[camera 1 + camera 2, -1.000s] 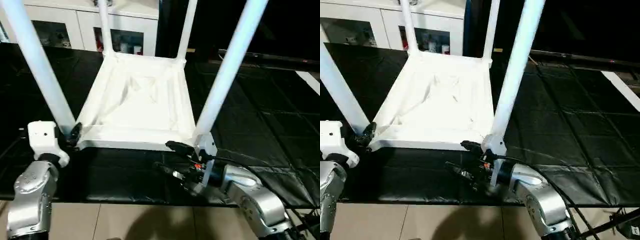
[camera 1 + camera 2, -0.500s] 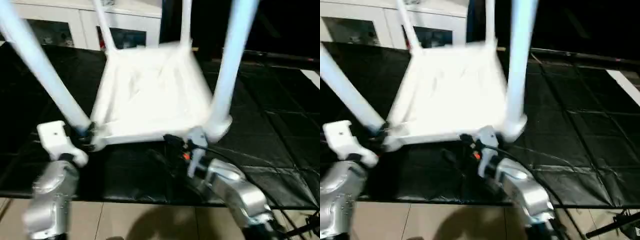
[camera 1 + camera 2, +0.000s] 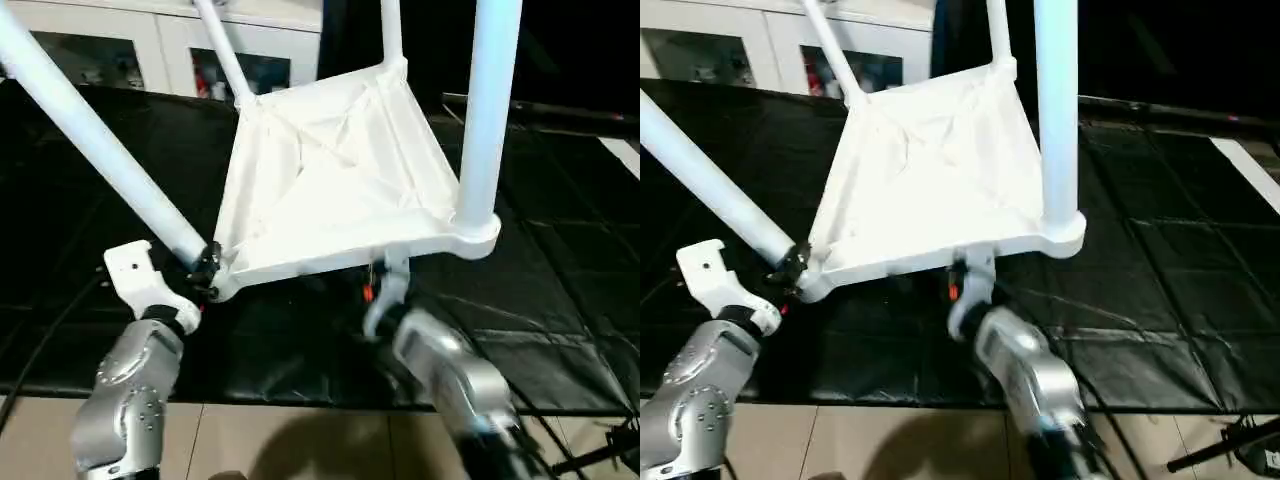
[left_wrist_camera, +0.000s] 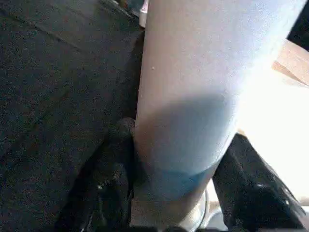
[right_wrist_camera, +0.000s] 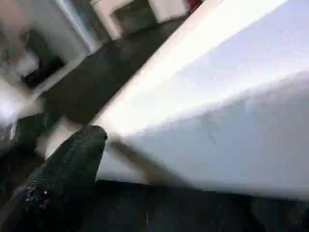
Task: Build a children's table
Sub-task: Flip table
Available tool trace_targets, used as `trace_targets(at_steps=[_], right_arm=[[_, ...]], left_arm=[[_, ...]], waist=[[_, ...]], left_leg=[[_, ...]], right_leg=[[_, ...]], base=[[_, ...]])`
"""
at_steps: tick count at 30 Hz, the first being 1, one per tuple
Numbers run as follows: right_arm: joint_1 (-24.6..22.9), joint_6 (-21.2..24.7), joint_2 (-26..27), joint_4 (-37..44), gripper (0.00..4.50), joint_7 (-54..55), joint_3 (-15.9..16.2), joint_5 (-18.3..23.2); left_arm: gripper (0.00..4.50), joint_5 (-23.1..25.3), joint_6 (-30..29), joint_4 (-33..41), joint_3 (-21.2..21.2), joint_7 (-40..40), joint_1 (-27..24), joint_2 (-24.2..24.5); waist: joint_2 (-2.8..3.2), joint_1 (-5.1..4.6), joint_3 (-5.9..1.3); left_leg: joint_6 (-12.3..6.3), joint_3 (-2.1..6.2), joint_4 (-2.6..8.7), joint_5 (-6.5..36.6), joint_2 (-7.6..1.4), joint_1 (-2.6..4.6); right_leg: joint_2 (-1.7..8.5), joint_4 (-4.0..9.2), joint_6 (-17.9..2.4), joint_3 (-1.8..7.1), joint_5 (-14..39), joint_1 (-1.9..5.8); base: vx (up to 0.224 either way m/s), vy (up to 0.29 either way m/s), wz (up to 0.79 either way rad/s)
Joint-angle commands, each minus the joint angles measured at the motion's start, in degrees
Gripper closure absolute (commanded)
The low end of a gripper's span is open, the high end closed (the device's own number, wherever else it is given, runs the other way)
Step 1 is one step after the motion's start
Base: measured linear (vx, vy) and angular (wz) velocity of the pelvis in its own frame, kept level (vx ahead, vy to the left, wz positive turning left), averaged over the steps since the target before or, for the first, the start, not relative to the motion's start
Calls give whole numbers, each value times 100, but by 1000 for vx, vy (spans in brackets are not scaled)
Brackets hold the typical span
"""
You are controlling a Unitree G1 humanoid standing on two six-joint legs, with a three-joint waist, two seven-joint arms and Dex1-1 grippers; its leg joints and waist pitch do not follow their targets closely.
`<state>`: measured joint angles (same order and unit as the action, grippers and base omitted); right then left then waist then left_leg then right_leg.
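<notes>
On black mat, table [image 3: 330,190] swung counterclockwise; left pincer [image 3: 205,270] grips leg [image 3: 100,150].

A black mat [image 3: 560,270] creased into squares covers most of the floor. Along the near edge lies a strip of beige floor tiles [image 3: 300,445]. At the far left stands a white cabinet [image 3: 160,45] with 2 glass doors and small items behind them. The far right of the room is dark.
</notes>
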<state>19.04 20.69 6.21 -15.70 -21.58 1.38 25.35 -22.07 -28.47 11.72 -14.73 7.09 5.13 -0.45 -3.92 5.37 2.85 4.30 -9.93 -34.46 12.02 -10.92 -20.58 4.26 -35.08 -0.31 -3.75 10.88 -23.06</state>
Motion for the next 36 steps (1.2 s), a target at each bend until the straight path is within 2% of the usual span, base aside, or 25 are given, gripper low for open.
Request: trace_targets(at_steps=[1,4,9,11,13,16,17,21,23,24,27,32,34,36], right_arm=[[140,-192,190,-151,0,184,-354,215],[328,-374,311,-375,0,289,-525,335],[847,-724,684,-856,0,527,-1220,930],[974,-729,744,-976,0,517,-1366,1087],[1181,-775,835,-1211,30,407,-1565,1341],[1320,-737,941,-1369,40,322,-1780,1635],[1349,-700,971,-1393,63,342,-1851,1741],[1563,-731,1010,-1644,81,420,-2175,2268],[1611,-799,984,-1724,113,388,-2189,2259],[1647,-826,980,-1773,115,378,-2226,2285],[1742,-895,992,-1866,148,372,-2373,2452],[1789,-772,920,-1929,178,198,-2262,2496],[1779,-734,915,-1932,206,141,-2179,2460],[1768,-723,911,-1936,214,103,-2132,2452]], left_arm=[[243,-378,-60,231,218,94,166,-169],[243,-377,-72,233,240,77,175,-176],[243,-335,-108,270,295,46,188,-211],[243,-320,-113,270,311,38,201,-219],[243,-285,-119,279,346,26,231,-238],[243,-272,-113,284,376,37,261,-247],[243,-273,-111,279,380,38,271,-251],[243,-299,-109,248,410,-32,298,-243],[243,-294,-111,245,411,-47,303,-253],[243,-285,-113,247,418,-51,304,-262],[243,-262,-126,244,439,-62,308,-291],[243,-239,-146,237,464,-25,325,-294],[243,-232,-151,232,482,-4,333,-296],[243,-227,-156,234,503,13,329,-298]], waist=[[73,-42,-311],[68,-53,-325],[56,-59,-335],[51,-55,-339],[57,-53,-348],[44,-51,-363],[45,-50,-364],[37,-58,-369],[41,-57,-360],[49,-55,-360],[52,-53,-363],[47,-42,-372],[49,-45,-371],[31,-45,-375]], left_leg=[[83,51,470,798,-229,36],[90,59,462,670,-221,27],[46,54,454,672,-218,21],[9,44,441,566,-211,27],[-53,41,428,458,-210,21],[-123,34,410,294,-204,16],[-143,35,406,259,-204,13],[-272,19,390,228,-200,8],[-257,19,397,356,-205,7],[-227,19,397,374,-208,8],[-187,20,398,382,-210,9],[-227,21,390,289,-206,-2],[-225,25,391,263,-208,-7],[-224,24,389,250,-210,-5]], right_leg=[[344,357,-791,299,697,276],[340,329,-755,294,489,282],[346,314,-763,290,473,288],[335,304,-784,290,337,283],[337,286,-859,282,203,292],[338,261,-916,282,0,307],[337,259,-926,282,-34,308],[331,245,-1021,278,-138,301],[336,269,-1011,272,75,296],[335,280,-995,268,173,290],[331,281,-985,267,209,286],[331,272,-988,261,113,295],[330,270,-994,262,108,300],[333,269,-998,260,105,300]], base=[[0,0,0],[0,0,0],[0,0,0],[0,0,0],[0,0,0],[0,0,0],[0,0,0],[0,0,0],[0,0,0],[0,0,0],[0,0,0],[0,0,0],[0,0,0],[0,0,0]])
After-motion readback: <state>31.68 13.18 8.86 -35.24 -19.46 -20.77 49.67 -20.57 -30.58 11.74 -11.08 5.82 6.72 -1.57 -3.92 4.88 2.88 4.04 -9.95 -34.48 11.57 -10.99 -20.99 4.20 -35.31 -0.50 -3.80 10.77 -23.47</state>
